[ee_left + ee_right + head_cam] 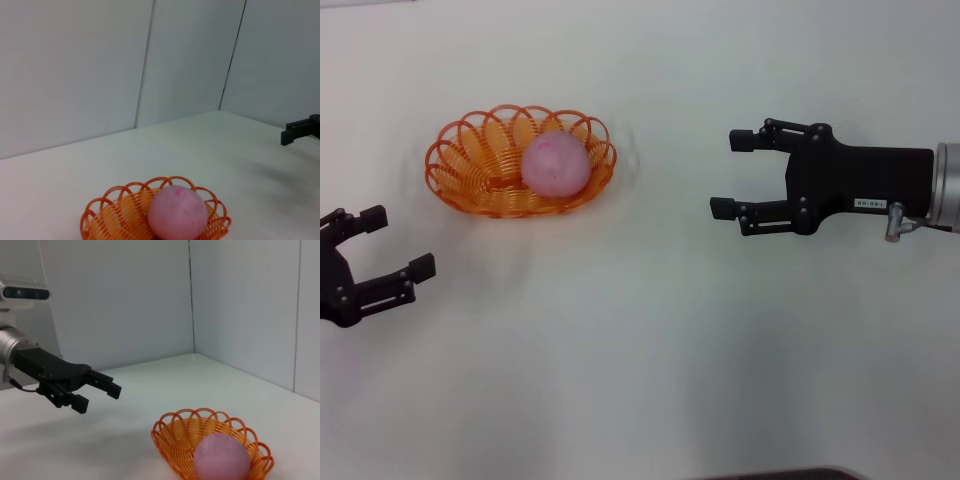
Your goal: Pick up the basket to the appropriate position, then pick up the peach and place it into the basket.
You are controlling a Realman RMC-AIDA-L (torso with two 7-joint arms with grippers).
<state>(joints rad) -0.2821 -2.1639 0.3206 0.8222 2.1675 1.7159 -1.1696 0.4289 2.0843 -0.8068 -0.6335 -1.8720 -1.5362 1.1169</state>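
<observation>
Head view shows the pink round peach (pixel 556 163) sitting inside the orange basket (pixel 470 170), toward its right side. The basket has a loopy rim and rests on the white table (pixel 620 350). The left gripper (pixel 388 245) waits near it with fingers wide apart and holds nothing. The right gripper (pixel 728 172) is well apart, fingers also spread. Plain pale walls (pixel 125 300) stand behind.

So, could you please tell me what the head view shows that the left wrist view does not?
The head view shows the left tool, open, near the table's left edge, and the whole right tool, open, away from the basket. The left wrist view shows the walls behind the table, with just one fingertip of the right tool. Both show the peach in the basket.
</observation>
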